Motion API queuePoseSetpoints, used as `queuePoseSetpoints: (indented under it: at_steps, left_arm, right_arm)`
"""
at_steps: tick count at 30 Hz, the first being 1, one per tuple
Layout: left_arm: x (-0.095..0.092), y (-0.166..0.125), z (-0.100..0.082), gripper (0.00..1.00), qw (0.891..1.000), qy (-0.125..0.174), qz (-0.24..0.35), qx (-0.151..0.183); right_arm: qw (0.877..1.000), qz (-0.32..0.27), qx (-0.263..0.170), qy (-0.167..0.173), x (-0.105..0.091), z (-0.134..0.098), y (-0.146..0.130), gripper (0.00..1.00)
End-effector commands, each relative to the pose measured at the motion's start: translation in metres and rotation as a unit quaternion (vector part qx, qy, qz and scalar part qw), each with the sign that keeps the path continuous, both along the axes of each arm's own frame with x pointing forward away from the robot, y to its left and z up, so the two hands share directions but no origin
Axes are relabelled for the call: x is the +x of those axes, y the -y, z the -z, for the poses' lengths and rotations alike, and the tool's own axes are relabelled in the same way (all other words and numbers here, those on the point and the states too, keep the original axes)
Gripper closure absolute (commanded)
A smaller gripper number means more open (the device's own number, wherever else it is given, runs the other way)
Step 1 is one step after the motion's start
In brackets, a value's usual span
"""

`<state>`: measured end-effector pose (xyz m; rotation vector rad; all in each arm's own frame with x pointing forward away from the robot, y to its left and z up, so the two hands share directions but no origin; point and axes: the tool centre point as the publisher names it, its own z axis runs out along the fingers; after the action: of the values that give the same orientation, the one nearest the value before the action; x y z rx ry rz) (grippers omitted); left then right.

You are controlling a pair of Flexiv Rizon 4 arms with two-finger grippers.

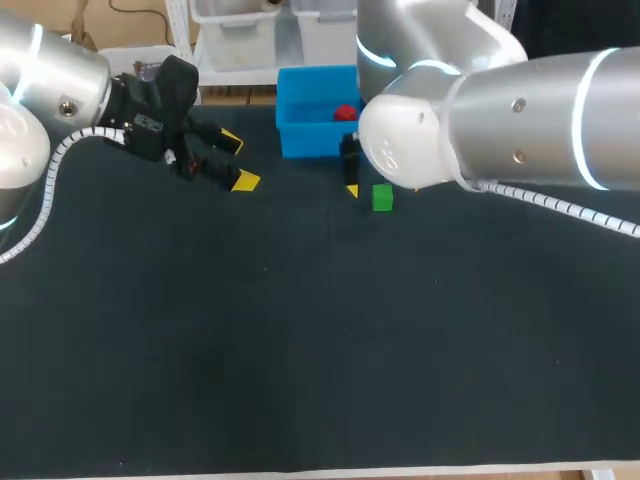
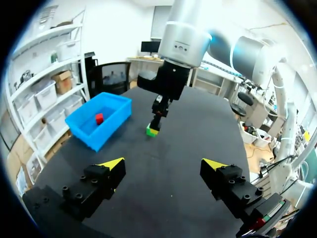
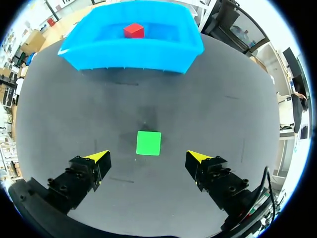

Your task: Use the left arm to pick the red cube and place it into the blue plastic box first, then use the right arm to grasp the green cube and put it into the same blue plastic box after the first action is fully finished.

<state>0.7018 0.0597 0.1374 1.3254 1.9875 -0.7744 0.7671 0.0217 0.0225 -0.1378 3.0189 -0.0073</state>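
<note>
The red cube (image 1: 345, 113) lies inside the blue plastic box (image 1: 300, 135) at the table's back middle; it also shows in the box in the left wrist view (image 2: 99, 118) and the right wrist view (image 3: 133, 30). The green cube (image 1: 382, 197) sits on the black table in front of the box. My right gripper (image 3: 148, 157) hangs open above the green cube (image 3: 148, 143), which lies just ahead of the gap between the yellow tips, untouched. My left gripper (image 1: 238, 160) stands open and empty left of the box. From the left wrist, the right gripper (image 2: 156, 119) hovers over the green cube (image 2: 151, 131).
The box (image 3: 130, 49) stands a short way ahead of the green cube. The right arm's large white elbow (image 1: 410, 140) hangs over the table right of the box. The black table top (image 1: 300, 350) stretches toward the front edge.
</note>
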Motion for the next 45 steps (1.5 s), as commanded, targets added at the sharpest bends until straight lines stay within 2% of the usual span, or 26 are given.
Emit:
queuePoseSetpoints:
  at_steps: [1,17,31,33,34,45]
  left_arm:
    - [0.000,0.000,0.000,0.00,1.000,0.000,-0.001,0.002]
    - [0.000,0.000,0.000,0.00,1.000,0.000,-0.001,0.002]
    - [0.000,0.000,0.000,0.00,1.000,0.000,-0.001,0.002]
    - [0.000,0.000,0.000,0.00,1.000,0.000,-0.001,0.002]
    - [0.000,0.000,0.000,0.00,1.000,0.000,-0.001,0.002]
    - [0.000,0.000,0.000,0.00,1.000,0.000,-0.001,0.002]
  right_arm:
    - [1.000,-0.002,0.001,-0.005,0.005,0.008,-0.003,0.00]
    - [1.000,-0.010,0.006,-0.025,0.018,0.030,-0.007,0.00]
    - [0.999,-0.011,0.011,-0.038,0.022,0.042,-0.007,0.00]
    - [0.999,-0.011,0.013,-0.040,0.022,0.043,-0.006,0.80]
    - [0.999,-0.011,0.013,-0.040,0.021,0.043,-0.006,1.00]
    - [0.999,-0.009,0.009,-0.045,0.012,0.040,-0.007,1.00]
